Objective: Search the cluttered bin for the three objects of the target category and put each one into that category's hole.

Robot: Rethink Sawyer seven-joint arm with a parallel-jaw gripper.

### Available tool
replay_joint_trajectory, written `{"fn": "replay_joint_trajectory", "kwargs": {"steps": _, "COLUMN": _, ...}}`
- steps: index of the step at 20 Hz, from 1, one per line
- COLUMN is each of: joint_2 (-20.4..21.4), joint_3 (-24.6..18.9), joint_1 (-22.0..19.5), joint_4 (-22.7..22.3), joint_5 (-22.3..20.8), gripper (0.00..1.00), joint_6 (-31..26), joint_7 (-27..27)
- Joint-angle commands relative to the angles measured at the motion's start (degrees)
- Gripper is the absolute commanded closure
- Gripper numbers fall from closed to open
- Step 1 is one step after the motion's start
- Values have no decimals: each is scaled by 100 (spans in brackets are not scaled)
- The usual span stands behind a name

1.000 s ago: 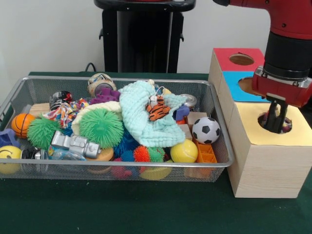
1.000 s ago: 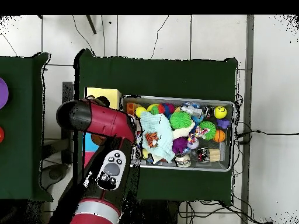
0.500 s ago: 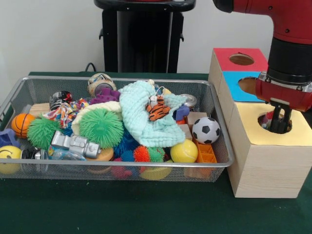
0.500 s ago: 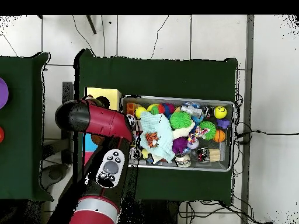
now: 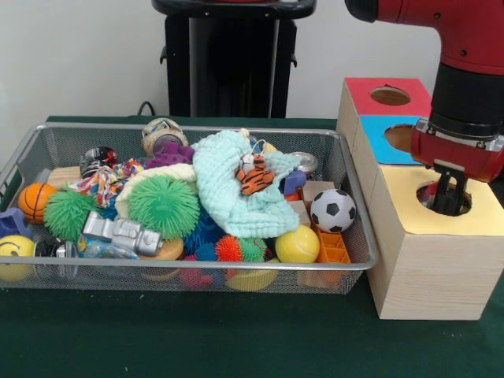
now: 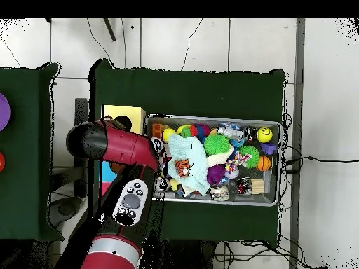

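Gripper (image 5: 449,206) sits at right of frame, its tips dipped into the yellow hole (image 5: 443,198) of the wooden box (image 5: 425,260); whether it is parted or closed cannot be told. Soccer ball (image 5: 332,210) lies in the mesh bin (image 5: 358,236), lower right corner.

Arm (image 5: 465,35): glossy red shell over its upper links, rounded at the joints, one joint end capped in black. Below the red shell – a wide black cylindrical band, then a thin silver ring, then a red collar. Black gripper (image 5: 447,206) hardware under the collar. Overhead view – a grey oval control panel (image 6: 130,203) with dark round buttons, set in black trim on the arm.
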State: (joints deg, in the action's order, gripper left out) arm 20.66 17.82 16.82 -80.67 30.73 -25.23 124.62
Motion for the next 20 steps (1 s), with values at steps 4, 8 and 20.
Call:
{"fn": "replay_joint_trajectory", "kwargs": {"steps": 4, "joint_2": -503, "joint_3": -351, "joint_1": -183, "joint_4": -63, "joint_5": -158, "gripper": 100, "joint_6": -174, "joint_7": 837}}
{"fn": "replay_joint_trajectory", "kwargs": {"steps": 8, "joint_2": -593, "joint_3": -341, "joint_1": -202, "joint_4": 43, "joint_5": -156, "gripper": 100, "joint_6": -171, "joint_7": 829}}
{"fn": "replay_joint_trajectory", "kwargs": {"steps": 20, "joint_2": -107, "joint_3": -166, "joint_1": -117, "joint_4": -115, "joint_5": -230, "gripper": 100, "joint_6": -699, "joint_7": 816}}
